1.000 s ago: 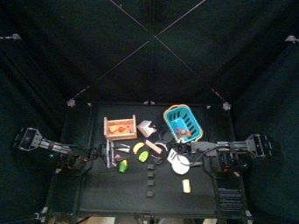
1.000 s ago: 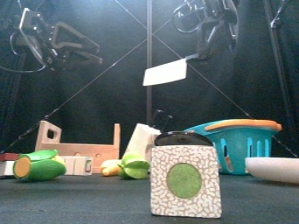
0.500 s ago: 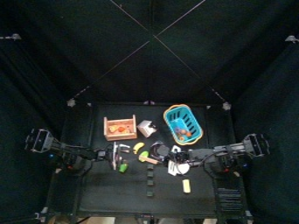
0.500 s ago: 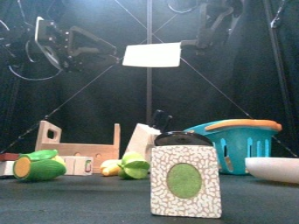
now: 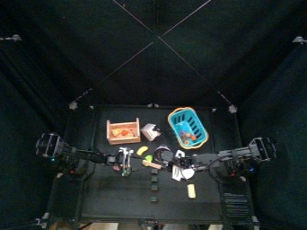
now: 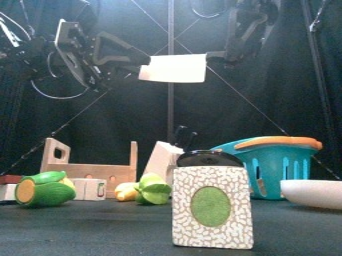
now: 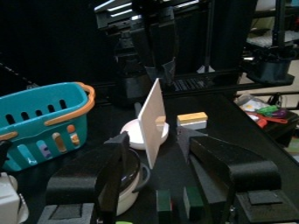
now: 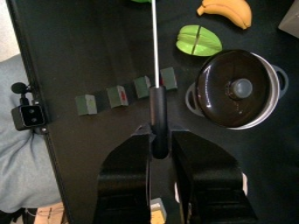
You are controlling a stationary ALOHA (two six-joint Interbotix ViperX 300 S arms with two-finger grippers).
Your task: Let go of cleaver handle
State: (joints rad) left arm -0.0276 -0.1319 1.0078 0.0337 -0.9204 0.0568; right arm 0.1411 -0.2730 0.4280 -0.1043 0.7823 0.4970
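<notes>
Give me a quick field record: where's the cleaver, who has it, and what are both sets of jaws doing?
cleaver: held in the air above the table, blade pale and level
held by: right gripper, jaws shut on the dark handle
left gripper: jaws open, holding nothing, facing the blade
below cleaver: black pot, green fruit, banana
also on table: teal basket, wooden crate
</notes>
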